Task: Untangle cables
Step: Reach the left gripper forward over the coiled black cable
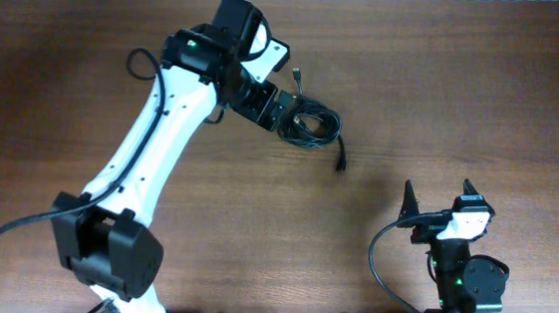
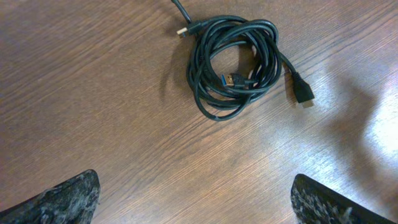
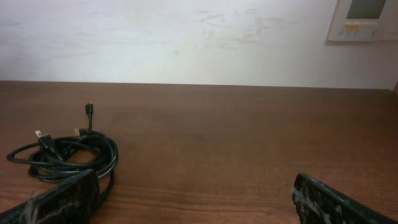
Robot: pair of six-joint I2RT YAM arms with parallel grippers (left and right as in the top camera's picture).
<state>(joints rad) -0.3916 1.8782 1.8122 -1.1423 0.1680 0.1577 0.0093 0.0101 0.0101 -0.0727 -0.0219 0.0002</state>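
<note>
Overhead: left arm nearest the lens, stretched out across the table, left gripper spread and touching nothing, right beside the cables; coil just to its right, one plug end trailing toward me. Right gripper spread too, parked well apart near my base, so left is nearer

Left wrist: fingertips wide at the bottom edge, cables ahead, right of the middle between them, loops lying flat

Right wrist: cables far left of my open pads
</note>
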